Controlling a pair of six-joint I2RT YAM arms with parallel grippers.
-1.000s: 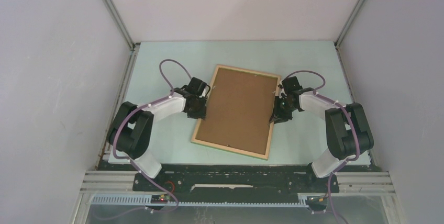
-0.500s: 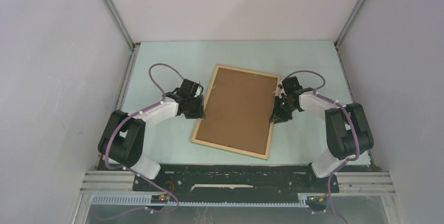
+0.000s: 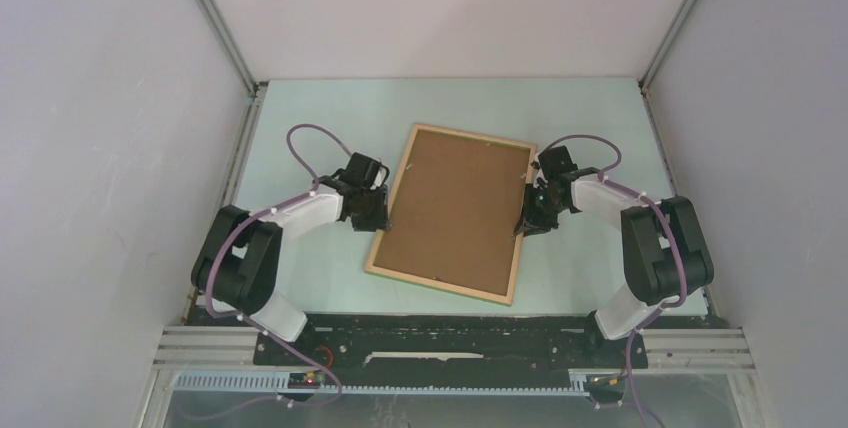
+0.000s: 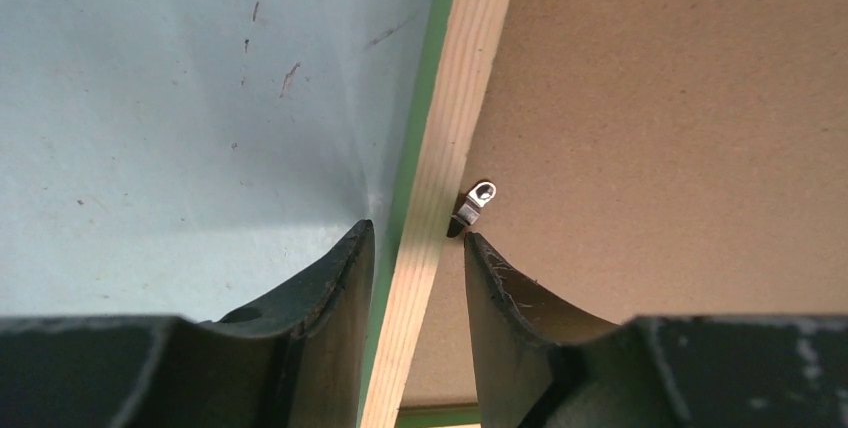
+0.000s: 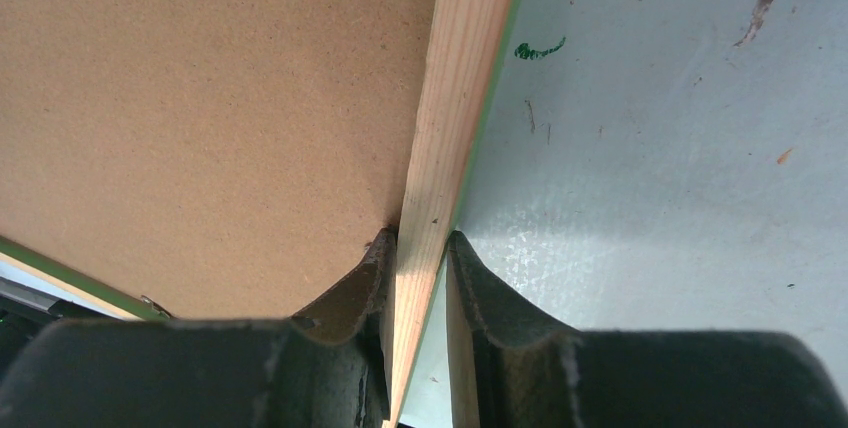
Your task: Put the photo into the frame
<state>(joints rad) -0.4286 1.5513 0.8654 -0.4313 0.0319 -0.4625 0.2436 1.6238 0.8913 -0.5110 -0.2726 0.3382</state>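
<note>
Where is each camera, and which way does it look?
Top: above and behind the arms, looking down on the table, frame and board; both arms show, with left gripper and right gripper.
Left wrist: on the left arm, looking down along one frame rail; its fingers straddle it.
Right wrist: on the right arm, looking down along the opposite rail; its fingers pinch it.
Shared: all three see frame, board and table.

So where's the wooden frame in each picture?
Top external: the frame lies flat in the middle, a bit tilted.
Left wrist: the frame is the pale strip running up the middle, between the left pincer fingers.
Right wrist: the frame is the pale strip up the middle, pinched by the right pincer.
Shared landmark: the brown board filling the frame shows in all three.
</note>
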